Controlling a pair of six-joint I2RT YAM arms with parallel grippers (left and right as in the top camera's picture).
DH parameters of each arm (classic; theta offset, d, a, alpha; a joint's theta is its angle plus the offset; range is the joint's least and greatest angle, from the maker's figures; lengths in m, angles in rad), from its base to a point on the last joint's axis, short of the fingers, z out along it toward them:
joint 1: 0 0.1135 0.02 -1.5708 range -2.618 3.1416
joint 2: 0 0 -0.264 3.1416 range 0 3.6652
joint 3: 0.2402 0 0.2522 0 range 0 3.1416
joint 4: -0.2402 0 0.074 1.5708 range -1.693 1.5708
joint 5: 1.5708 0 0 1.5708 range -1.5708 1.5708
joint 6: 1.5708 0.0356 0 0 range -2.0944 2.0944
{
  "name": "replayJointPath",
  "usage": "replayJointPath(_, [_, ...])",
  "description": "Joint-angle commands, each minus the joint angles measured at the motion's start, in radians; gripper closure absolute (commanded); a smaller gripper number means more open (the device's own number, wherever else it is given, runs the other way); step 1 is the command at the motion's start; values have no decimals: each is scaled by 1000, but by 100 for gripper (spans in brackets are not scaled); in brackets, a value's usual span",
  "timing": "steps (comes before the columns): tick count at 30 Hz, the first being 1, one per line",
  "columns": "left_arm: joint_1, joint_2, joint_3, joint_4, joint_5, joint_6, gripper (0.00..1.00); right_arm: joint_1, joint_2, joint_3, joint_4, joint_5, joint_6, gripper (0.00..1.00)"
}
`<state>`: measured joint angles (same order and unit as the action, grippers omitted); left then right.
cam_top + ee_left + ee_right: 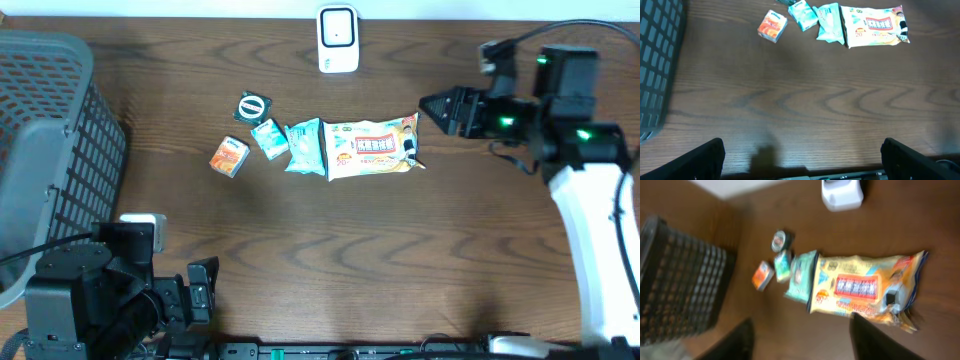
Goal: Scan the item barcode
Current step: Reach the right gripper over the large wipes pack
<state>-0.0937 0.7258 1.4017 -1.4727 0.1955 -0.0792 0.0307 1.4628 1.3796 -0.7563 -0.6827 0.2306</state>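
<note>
1. A mesh basket [50,150] is standing far left, probably waiting for scanned goods.
2. The left gripper [204,288] is idling by the front edge, jaws wide, empty.
3. An orange packet [229,157], round tin [253,106] and 2 teal packets [268,138] are lying mid-table.
4. The scanner [338,40] is standing at the back edge, ready for barcodes.
5. The snack bag [372,147], the likely item, is lying flat within the right arm's reach.
6. The right gripper [428,104] is hovering at the bag's right end, jaws apart, gripping nothing; the blur is hiding any contact.
</note>
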Motion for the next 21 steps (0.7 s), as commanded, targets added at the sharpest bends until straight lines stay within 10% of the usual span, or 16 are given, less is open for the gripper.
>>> replayJointPath(1, [0,2,3,0,-10,-8,2,77,44,16,-54,85,8,54])
replayJointPath(6, [0,2,3,0,-10,-8,3,225,98,16,-146,501,32,57])
replayJointPath(11, [0,2,3,0,-10,-8,2,327,149,49,-140,696,79,99])
replayJointPath(21, [0,2,3,0,-10,-9,3,348,399,456,-290,729,3,99])
